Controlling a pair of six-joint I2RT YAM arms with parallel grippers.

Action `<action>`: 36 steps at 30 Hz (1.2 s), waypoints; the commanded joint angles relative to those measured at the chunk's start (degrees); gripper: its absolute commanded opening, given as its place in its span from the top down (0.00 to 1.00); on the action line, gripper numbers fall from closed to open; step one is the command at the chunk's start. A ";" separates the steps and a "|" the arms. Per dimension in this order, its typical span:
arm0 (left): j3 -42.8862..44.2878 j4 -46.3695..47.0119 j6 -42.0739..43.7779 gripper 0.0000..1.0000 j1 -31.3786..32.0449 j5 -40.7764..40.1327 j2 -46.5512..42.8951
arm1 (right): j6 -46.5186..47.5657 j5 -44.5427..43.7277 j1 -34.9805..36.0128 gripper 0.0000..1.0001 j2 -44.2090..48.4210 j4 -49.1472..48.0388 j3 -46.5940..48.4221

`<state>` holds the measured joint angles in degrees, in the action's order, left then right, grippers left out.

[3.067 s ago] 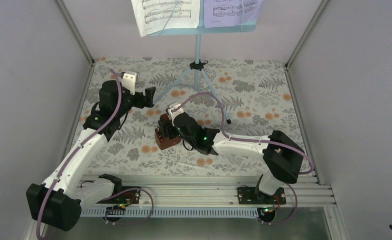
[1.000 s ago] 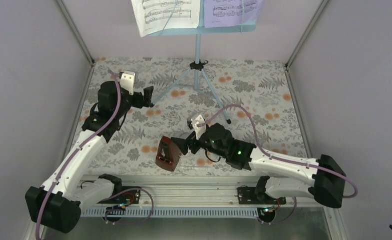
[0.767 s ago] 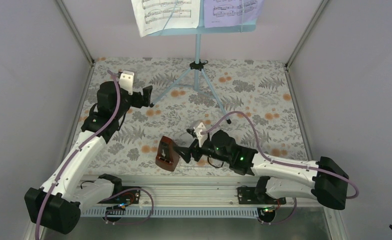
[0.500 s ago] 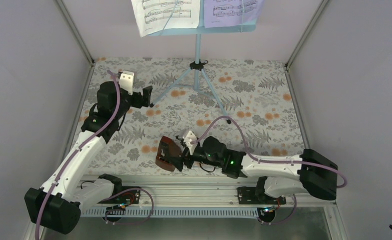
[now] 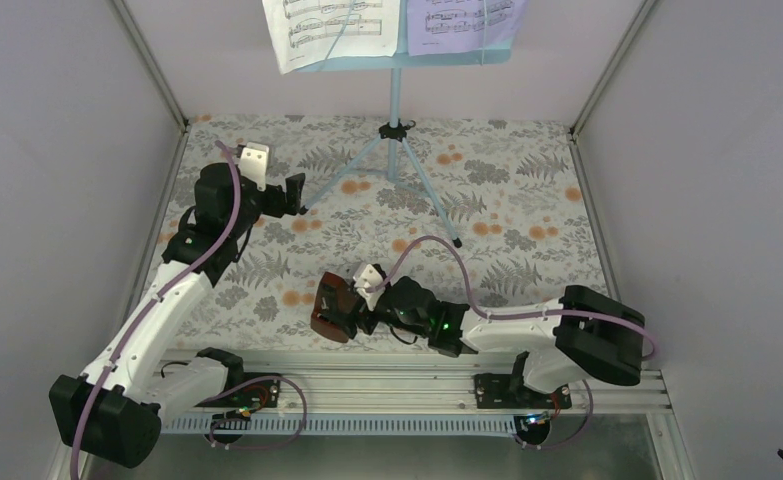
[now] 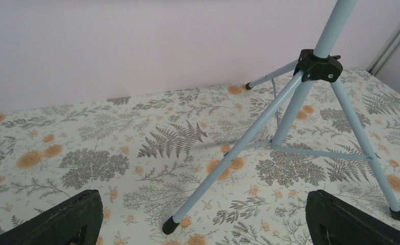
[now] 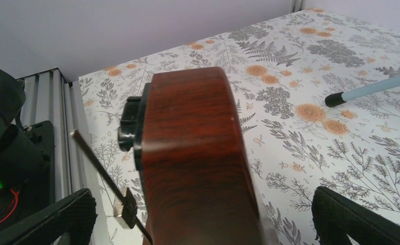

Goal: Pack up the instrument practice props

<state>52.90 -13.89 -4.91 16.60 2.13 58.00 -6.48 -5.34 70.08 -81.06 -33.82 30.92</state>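
The small reddish-brown pyramid metronome stands on the floral tabletop near its front edge, its pendulum rod swung out to one side. The right end effector is spread wide with the metronome between its fingers, apparently lined up to grasp it, though not pinching it. The left end effector, also spread and holding nothing, faces a foot of the light-blue music stand, probably to tackle the tripod. Sheet-music pages rest on its desk.
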 commanded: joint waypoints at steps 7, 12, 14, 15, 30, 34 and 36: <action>0.41 0.00 0.50 0.02 -0.13 0.76 0.42 | -2.10 -6.62 0.67 0.00 -1.12 -5.39 1.18; 0.40 0.02 0.42 0.02 -0.12 0.77 0.42 | -2.92 -8.05 0.67 0.03 -1.00 -5.47 0.77; 0.43 0.06 0.42 0.02 -0.08 0.86 0.37 | -3.36 -8.23 0.67 0.06 -0.59 -5.46 0.29; 0.41 0.05 0.41 0.02 -0.12 0.86 0.42 | -3.56 -8.26 0.67 0.07 -0.31 -5.46 0.02; 0.38 0.01 0.42 0.02 -0.15 1.33 0.63 | -5.28 -7.83 0.67 0.21 1.19 -5.49 -2.15; 0.34 0.01 0.35 0.02 -0.10 2.13 0.72 | -5.38 -7.65 0.67 0.22 1.28 -5.66 -2.34; 0.36 -0.06 -0.52 0.02 -0.09 3.41 0.70 | -5.60 -7.83 0.67 0.22 1.29 -5.63 -2.56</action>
<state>52.93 -14.02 -4.91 16.60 3.33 58.46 -11.00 -11.05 70.46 -80.73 -37.63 29.30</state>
